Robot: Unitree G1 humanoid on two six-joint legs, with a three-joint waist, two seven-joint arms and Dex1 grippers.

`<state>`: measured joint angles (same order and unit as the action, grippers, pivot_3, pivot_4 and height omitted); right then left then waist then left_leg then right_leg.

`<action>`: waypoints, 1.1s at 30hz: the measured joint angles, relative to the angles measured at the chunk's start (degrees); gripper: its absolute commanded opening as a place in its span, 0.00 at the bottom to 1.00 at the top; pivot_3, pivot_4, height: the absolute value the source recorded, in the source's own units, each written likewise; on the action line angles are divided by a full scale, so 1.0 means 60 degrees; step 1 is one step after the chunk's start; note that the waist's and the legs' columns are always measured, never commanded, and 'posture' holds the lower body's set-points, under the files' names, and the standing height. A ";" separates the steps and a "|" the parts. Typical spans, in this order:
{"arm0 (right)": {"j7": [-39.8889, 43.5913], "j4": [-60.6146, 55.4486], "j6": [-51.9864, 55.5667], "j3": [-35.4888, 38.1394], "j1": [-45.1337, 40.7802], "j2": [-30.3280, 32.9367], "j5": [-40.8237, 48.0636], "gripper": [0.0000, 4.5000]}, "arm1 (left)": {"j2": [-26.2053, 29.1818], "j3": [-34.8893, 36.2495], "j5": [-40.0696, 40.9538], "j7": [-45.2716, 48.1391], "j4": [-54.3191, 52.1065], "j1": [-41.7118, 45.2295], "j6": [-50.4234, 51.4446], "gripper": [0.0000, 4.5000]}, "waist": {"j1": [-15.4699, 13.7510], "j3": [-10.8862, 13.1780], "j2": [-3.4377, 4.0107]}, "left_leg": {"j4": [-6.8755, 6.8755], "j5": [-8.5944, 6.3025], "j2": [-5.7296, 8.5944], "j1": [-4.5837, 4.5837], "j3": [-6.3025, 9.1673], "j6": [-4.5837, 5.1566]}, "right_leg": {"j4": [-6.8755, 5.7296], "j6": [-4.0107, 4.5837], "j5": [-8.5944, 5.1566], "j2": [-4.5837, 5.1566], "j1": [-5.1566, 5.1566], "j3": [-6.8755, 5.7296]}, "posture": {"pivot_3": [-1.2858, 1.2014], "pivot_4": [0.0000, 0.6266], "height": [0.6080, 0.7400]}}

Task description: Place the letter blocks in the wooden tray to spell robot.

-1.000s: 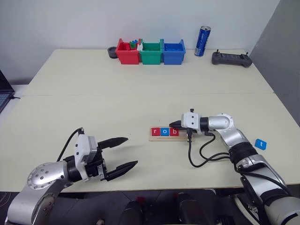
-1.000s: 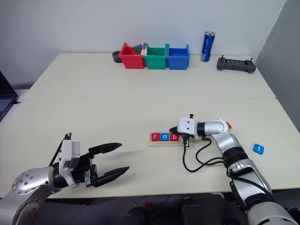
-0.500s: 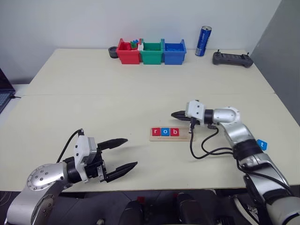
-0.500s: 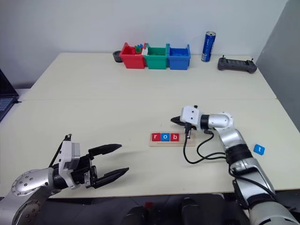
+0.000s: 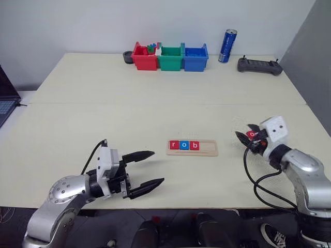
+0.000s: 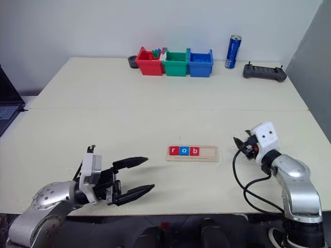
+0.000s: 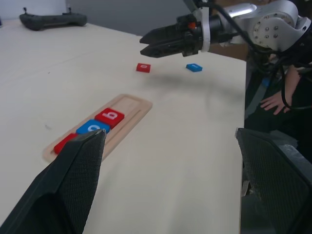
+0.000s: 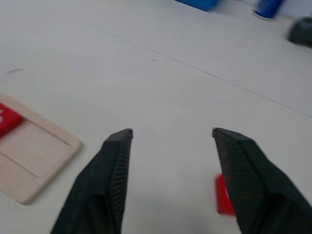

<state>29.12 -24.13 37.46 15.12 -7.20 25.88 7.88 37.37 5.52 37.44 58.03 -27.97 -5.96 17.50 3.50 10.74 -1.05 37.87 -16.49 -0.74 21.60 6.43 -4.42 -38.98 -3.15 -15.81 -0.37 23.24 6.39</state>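
The wooden tray (image 5: 206,148) lies mid-table with three letter blocks in its left part: red r (image 5: 173,145), blue o (image 5: 183,145) and red b (image 5: 194,145). A loose red block (image 7: 143,68) and a loose blue block (image 7: 194,68) lie on the table to the tray's right. My right gripper (image 8: 171,132) is open and hovers just over the red block (image 8: 222,196), which one finger partly hides. Near the table's front edge, left of the tray, my left gripper (image 5: 151,168) is open and holds nothing.
Red (image 5: 144,57), green (image 5: 170,58) and blue (image 5: 195,58) plastic bins stand at the back, with a blue can (image 5: 227,46) and a black controller (image 5: 259,65) to their right. A laptop (image 5: 5,98) is at the left edge. A person's hand (image 7: 275,100) is beyond the table.
My right gripper left the tray's right end, swung right to the loose red block and went from shut to open. The left gripper edged slightly right. The camera view shifted a little.
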 measured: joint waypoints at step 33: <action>-0.0881 0.4262 -0.1613 0.0245 -0.0915 -0.0541 0.0867 0.99 | -0.0405 -0.0676 -0.0257 -0.0195 0.0459 0.1041 0.0436 1.00 | -0.0012 -0.0005 0.0010 | 0.0000 0.0000 0.0002 -0.0004 -0.0018 0.0001 | 0.0000 0.0000 0.0000 -0.0003 0.0000 0.0020 | 0.52 0.24 1.00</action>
<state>23.83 1.44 27.78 16.59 -12.69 22.63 13.08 34.94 1.46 35.90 56.86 -25.22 0.29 20.12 3.43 10.71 -0.99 37.87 -16.49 -0.74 21.58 6.33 -4.42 -38.98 -3.15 -15.80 -0.39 23.24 6.51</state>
